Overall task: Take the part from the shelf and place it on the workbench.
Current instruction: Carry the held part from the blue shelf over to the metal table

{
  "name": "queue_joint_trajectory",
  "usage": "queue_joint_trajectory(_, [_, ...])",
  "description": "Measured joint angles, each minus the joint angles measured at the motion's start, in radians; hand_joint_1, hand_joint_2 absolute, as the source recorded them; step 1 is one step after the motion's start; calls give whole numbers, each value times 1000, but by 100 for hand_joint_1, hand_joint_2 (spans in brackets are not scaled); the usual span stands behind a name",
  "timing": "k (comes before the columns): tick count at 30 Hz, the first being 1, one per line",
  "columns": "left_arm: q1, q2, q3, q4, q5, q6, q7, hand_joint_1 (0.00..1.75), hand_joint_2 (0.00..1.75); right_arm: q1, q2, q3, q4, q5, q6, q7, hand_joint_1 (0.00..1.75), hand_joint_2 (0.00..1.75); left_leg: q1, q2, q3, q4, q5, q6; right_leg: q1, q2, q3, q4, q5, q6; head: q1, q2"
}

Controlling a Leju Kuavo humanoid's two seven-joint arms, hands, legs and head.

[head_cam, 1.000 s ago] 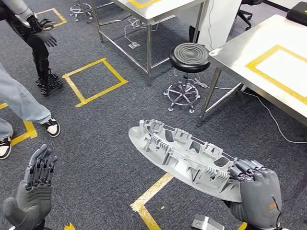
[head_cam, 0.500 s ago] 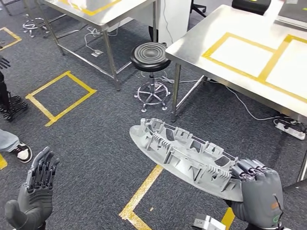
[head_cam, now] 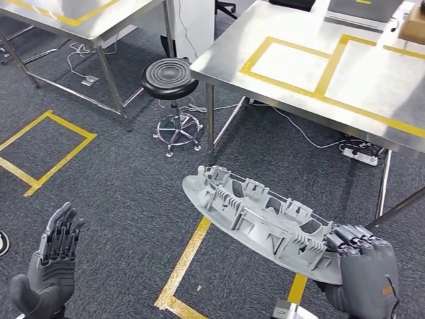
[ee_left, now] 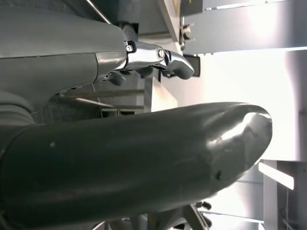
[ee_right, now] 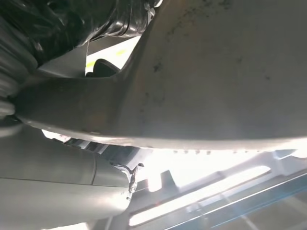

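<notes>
Right hand: right hand [head_cam: 363, 279] grips 1 end of the grey part [head_cam: 260, 219], which sticks out over the carpet, near the workbench [head_cam: 321, 73].
Left hand: left hand [head_cam: 50, 266] holds nothing, fingers spread.
Advice: keep the part level; lower it flat inside the tape.
Views: right wrist view gives the part's smooth underside [ee_right: 224, 72]; head view gives its ribs.
</notes>
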Motion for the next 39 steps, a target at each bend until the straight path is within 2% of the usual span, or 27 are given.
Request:
queue_joint_trajectory(1, [0, 0, 0, 0, 0, 0, 0, 0, 0, 0, 0, -1, 0, 0, 0, 0, 175, 175, -2, 9, 5, 0, -4, -6, 2, -20, 32, -54, 19, -6, -1, 0])
queue_joint_trajectory(2, [0, 0, 0, 0, 0, 0, 0, 0, 0, -1, 0, -1, -1, -1, 0, 0, 175, 175, -5, 18, 9, 1, -6, -12, 4, -33, 48, -82, 26, -12, -2, 0])
queue_joint_trajectory(3, [0, 0, 0, 0, 0, 0, -1, 0, 0, -1, 0, -1, -1, -1, 0, 0, 175, 175, -7, 27, 12, 0, -8, -17, 6, -32, 49, -85, 24, -20, -4, 0])
queue_joint_trajectory(5, [-1, 0, 0, 0, 0, 0, -1, 0, 0, 1, 0, -1, -3, -2, -1, -2, 175, 175, -4, 39, 19, 0, -13, -29, 6, -6, 48, -87, 29, -34, -5, 0])
queue_joint_trajectory(6, [-2, 0, 0, 1, 0, 0, -1, 0, 0, 1, 0, -1, -4, -1, -3, -5, 175, 175, -1, 26, 18, 10, -25, -34, 4, 4, 50, -90, 31, -42, -7, 0])
queue_joint_trajectory(7, [-2, 0, 0, 1, 0, 0, -1, 0, 0, 0, 0, -1, -5, 2, -6, -8, 175, 175, 1, 1, 7, 40, -46, -38, 2, 14, 51, -93, 34, -49, -10, 0])
queue_joint_trajectory(9, [-1, 0, 0, 2, 1, 0, 1, 0, 0, -1, 1, -1, -5, 13, -18, -16, 175, 175, 3, -56, -48, 161, -110, -41, 2, 32, 53, -96, 35, -59, -17, 0])
queue_joint_trajectory(10, [0, 0, 0, 2, 1, 0, 1, 0, 0, -2, 2, -1, -5, 18, -22, -18, 175, 175, 3, -68, -83, 230, -136, -41, 3, 41, 53, -95, 35, -62, -19, 0])
queue_joint_trajectory(11, [1, 0, 0, 3, 1, 0, 2, 0, 0, -2, 3, -1, -4, 21, -26, -18, 175, 175, 3, -73, -109, 276, -145, -40, 6, 51, 53, -95, 34, -63, -19, 0])
queue_joint_trajectory(12, [1, 0, 0, 4, 1, 0, 2, 0, 0, -2, 4, -1, -4, 23, -27, -18, 175, 175, 2, -74, -120, 288, -134, -37, 8, 59, 55, -94, 33, -64, -19, 0])
queue_joint_trajectory(13, [1, 0, 0, 4, 1, 1, 3, 0, 0, -3, 6, -1, -4, 23, -28, -18, 175, 175, 1, -75, -113, 258, -103, -32, 11, 67, 57, -93, 32, -65, -20, 0])
queue_joint_trajectory(15, [1, 0, 0, 4, 2, 1, 3, 0, 0, -4, 9, -1, -4, 23, -29, -18, 175, 175, -3, -79, -64, 129, -23, -17, 14, 78, 63, -92, 29, -64, -19, 0])
queue_joint_trajectory(16, [0, 0, 0, 4, 2, 1, 3, 0, 0, -5, 10, -1, -4, 23, -30, -18, 175, 175, -5, -82, -41, 69, 2, -10, 17, 83, 63, -91, 27, -61, -19, 0])
queue_joint_trajectory(17, [0, 0, 0, 4, 2, 1, 3, 0, 0, -6, 11, -1, -4, 22, -31, -19, 175, 175, -6, -84, -27, 30, 14, -7, 18, 85, 61, -88, 26, -57, -18, 0])
queue_joint_trajectory(19, [-1, 1, 0, 4, 2, 1, 3, 0, 0, -7, 12, 0, -3, 19, -32, -20, 175, 175, -8, -86, -22, 6, 15, -13, 18, 87, 56, -84, 23, -55, -18, 0])
queue_joint_trajectory(21, [-1, 1, 0, 4, 2, 1, 3, 0, 0, -7, 12, 0, -2, 16, -32, -21, 175, 175, -10, -86, -23, 6, 17, -17, 16, 85, 55, -85, 23, -56, -18, 0])
queue_joint_trajectory(28, [-2, 1, 0, 4, 4, 1, 3, 0, 0, -10, 12, 1, -2, 12, -32, -22, 175, 175, -13, -87, -23, 7, 16, -10, 13, 85, 59, -94, 28, -46, -18, 0])
queue_joint_trajectory(39, [-3, 1, 0, 4, 5, 1, 3, 0, 0, -10, 12, 1, -2, 10, -32, -24, 175, 175, -12, -87, -23, 7, 16, -9, 15, 85, 58, -93, 28, -44, -18, 0])
